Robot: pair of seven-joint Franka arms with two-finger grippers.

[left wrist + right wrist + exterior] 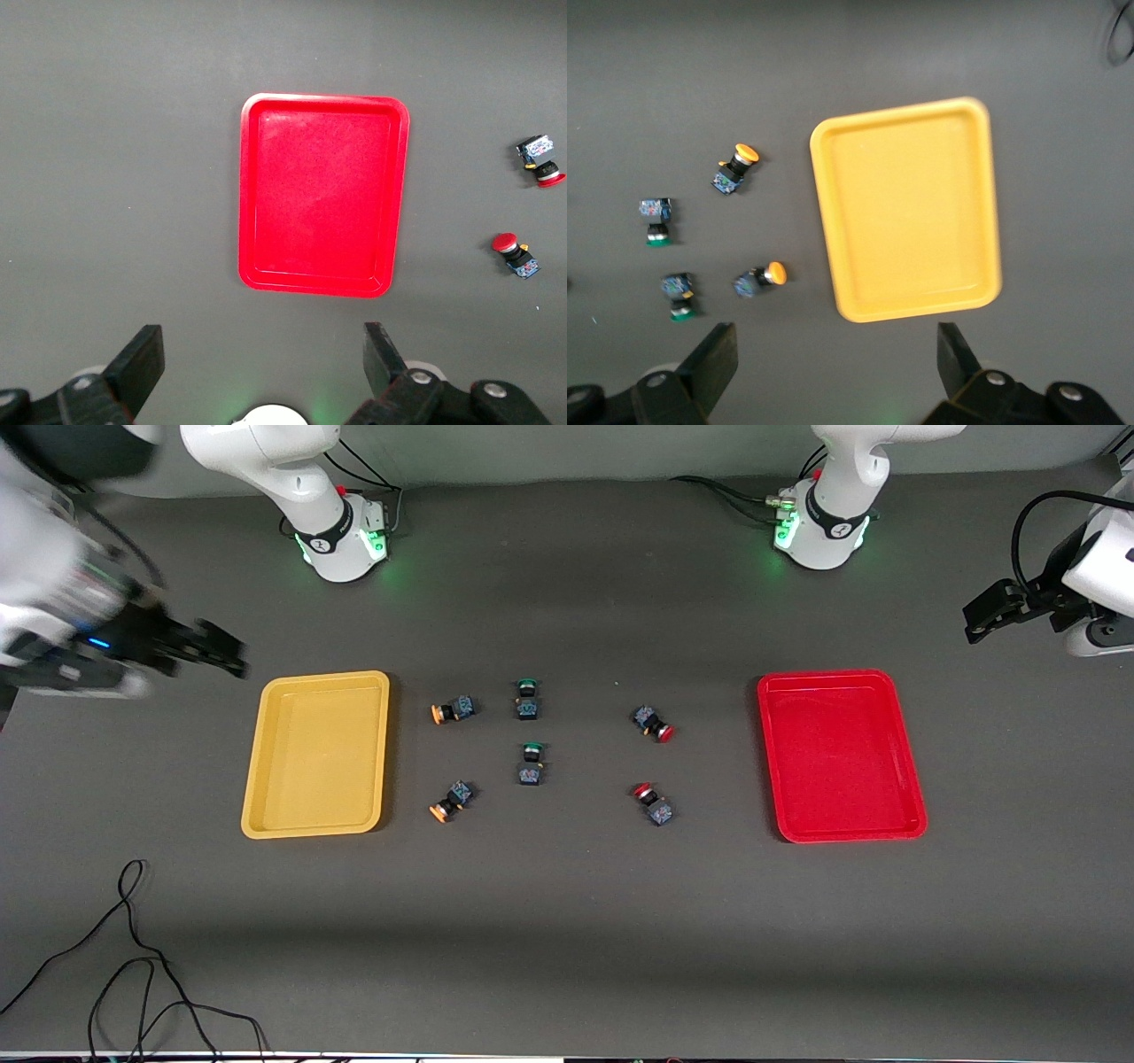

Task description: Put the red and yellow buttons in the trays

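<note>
Right gripper (232,657): fingers wide, empty, over table beside yellow tray (266,771); yellow buttons (452,709) lie past it.
Left gripper (977,622): fingers wide, empty, waits.

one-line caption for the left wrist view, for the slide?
Left gripper, open, hangs above the empty red tray, with two red buttons lying on the table beside it.

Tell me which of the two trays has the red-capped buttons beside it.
The red tray, toward the left arm's end. Both red-capped buttons lie beside it; the yellow tray has orange-capped ones.
</note>
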